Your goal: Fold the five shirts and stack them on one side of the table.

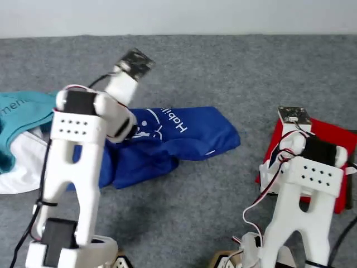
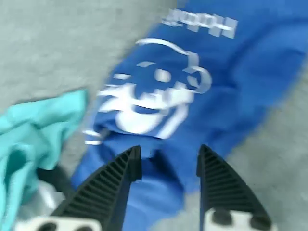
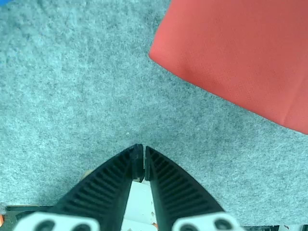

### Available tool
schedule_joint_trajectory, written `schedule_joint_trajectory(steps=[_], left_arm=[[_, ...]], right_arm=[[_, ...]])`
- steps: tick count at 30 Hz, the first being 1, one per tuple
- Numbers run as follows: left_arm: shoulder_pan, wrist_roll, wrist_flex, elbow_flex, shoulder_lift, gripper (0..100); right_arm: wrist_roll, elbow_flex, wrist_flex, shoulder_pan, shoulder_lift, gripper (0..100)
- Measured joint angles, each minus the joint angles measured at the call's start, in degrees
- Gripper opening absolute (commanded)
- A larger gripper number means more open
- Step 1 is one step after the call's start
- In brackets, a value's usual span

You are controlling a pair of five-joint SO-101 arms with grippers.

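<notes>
While my left gripper (image 2: 168, 155) hangs over the crumpled blue shirt (image 1: 178, 139), its jaws stand half open and hold nothing; I cannot tell whether the tips touch the cloth. That shirt lies left of the table's middle, bunched along its near edge, with its white print facing up and its far right corner pointing toward the other arm. Beside it on the left I see the teal shirt (image 1: 22, 111) lying over the white shirt (image 1: 19, 167), both loose and both running off the left border of the high view. My right gripper (image 3: 144, 153) is pinched closed on nothing, poised above the grey mat (image 1: 223, 67) just beside the near corner of the red shirt (image 1: 332, 134). That red one lies flat and folded on the right side, partly hidden by the right arm (image 1: 307, 178). A broad band of mat separates blue from red, and another strip runs along the far side up to the pale wall (image 1: 178, 17)
</notes>
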Motion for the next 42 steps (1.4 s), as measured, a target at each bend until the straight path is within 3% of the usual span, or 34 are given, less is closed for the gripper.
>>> schedule_joint_trajectory(steps=[5,10,15,23,30,36,42], left_arm=[[8.44,4.22,2.37,4.31,-0.18,20],[13.45,11.25,-9.49,17.49,-0.18,25],[14.15,12.57,-21.89,28.92,0.09,25],[12.13,14.24,-27.34,26.9,14.24,25],[11.52,14.77,-27.08,20.66,20.84,2],[11.78,12.13,-20.92,20.22,17.85,1],[11.69,10.9,-9.41,20.22,2.64,1]], right_arm=[[0.0,0.0,0.0,0.0,0.0,0.9],[0.0,0.0,0.0,0.0,0.0,0.9],[0.0,0.0,0.0,0.0,0.0,0.9],[0.0,2.73,0.0,0.0,0.0,0.9],[0.0,4.48,0.0,0.0,-0.79,0.9],[0.0,4.48,0.0,0.0,-0.79,0.9],[0.0,4.48,0.0,0.0,-0.79,0.9]])
